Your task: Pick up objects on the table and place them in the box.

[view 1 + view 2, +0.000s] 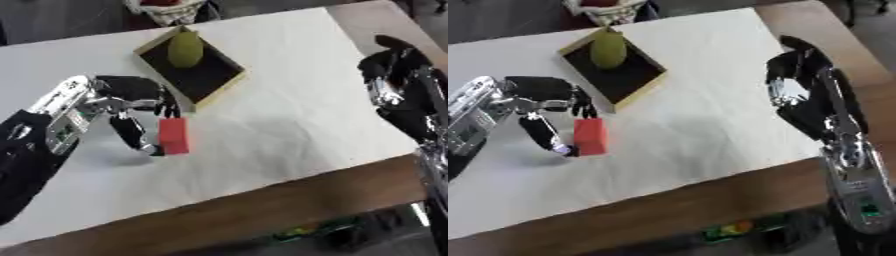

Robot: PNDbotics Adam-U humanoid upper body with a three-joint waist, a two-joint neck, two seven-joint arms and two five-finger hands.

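One red block [173,136] is sitting pinched between the thumb and fingers of the left hand [131,107] at the left centre of the frame, low over the white tabletop [289,110]; whether it is touching the cloth is hard to tell. The right hand [798,95] is hanging idle at the right edge, fingers relaxed and holding nothing. Farther up, in the upper left, the shallow wooden box [229,82] is lying just beside the left hand, already holding a yellow-green pear [185,48] at its far end. To do this well, the hand should be lifting the block above the near rim before releasing over the bare dark floor.
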